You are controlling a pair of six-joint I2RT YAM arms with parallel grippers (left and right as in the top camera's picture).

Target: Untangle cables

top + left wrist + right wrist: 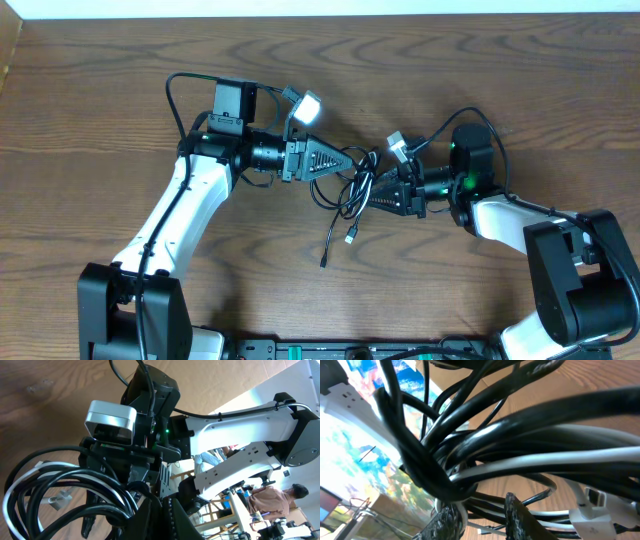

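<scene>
Mid-untangling, left fingers [346, 163] pinch shut and right fingers [375, 190] clamp narrowly on the knotted cables [352, 200] held between them over the counter [100, 80], so the next move calls for drawing the loops gently apart.

Brown wood-grain table [90, 90]. A thin black cable [331, 238] runs out below the left fingers [330, 160] and right fingers [388, 195]; its plug ends hang above the table.
</scene>
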